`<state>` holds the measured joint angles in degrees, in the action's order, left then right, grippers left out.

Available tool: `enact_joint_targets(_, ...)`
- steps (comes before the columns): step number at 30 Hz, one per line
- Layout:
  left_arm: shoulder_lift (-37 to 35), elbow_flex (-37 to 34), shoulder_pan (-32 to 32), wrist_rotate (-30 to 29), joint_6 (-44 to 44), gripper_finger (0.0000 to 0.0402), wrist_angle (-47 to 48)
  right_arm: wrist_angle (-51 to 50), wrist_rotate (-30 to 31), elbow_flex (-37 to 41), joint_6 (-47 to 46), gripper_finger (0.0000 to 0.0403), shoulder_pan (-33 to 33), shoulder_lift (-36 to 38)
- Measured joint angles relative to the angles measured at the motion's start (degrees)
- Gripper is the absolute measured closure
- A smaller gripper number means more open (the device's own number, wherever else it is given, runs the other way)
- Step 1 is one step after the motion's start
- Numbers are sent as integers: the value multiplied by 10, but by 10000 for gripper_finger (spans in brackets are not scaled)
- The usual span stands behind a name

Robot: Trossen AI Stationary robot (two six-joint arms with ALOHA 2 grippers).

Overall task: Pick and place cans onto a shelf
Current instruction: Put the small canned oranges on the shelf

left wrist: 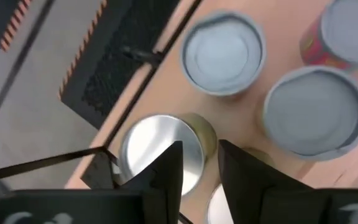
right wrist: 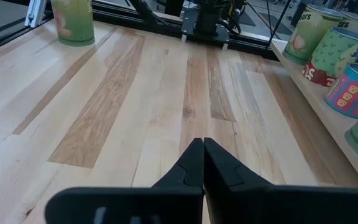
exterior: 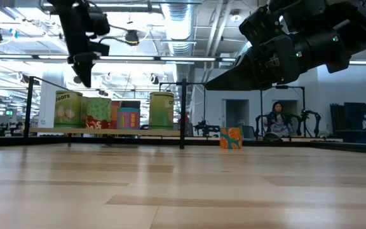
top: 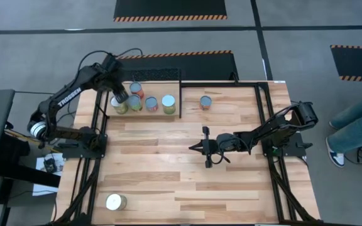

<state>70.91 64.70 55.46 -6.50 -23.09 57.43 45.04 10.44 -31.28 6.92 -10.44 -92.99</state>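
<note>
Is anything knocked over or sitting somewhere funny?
Nothing is tipped or spilled. Six cans stand upright on the shelf. Two are not there yet: an orange can on the table just right of the shelf, and a yellow-green can alone at the near left corner. The left tool hangs above the shelf's left end.

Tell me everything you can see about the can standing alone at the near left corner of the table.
The lone can is a small tin cylinder with a shiny silver-white top and a yellow-green label carrying a reddish picture. It stands upright on the wooden table near its front left corner, far from the shelf and the other cans. Nothing touches it, and neither arm is near.
</note>
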Motion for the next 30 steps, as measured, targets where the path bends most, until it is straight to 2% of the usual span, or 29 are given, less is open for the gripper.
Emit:
enact_joint_targets(3,-17,10,0,3,0,311,0,0,0,0,0,386,0,0)
enact_joint_targets(7,-62,0,-18,42,-7,327,0,0,0,0,0,386,0,0)
enact_joint_targets(13,-166,-39,-104,65,22,385,-13,9,3,0,7,392,0,0)
enact_joint_targets(15,-209,-61,-148,68,52,397,-48,8,29,-1,13,394,-4,3)
enact_joint_targets(19,-290,-125,-238,67,112,397,-147,-17,118,-1,37,395,-17,28)
enact_joint_targets(23,-351,-205,-313,64,155,400,-259,-50,191,0,59,392,-27,82)
enact_joint_targets(26,-380,-262,-356,61,163,401,-336,-86,191,0,71,393,-17,136)
enact_joint_targets(30,-397,-330,-398,50,161,401,-432,-101,112,10,68,398,38,182)
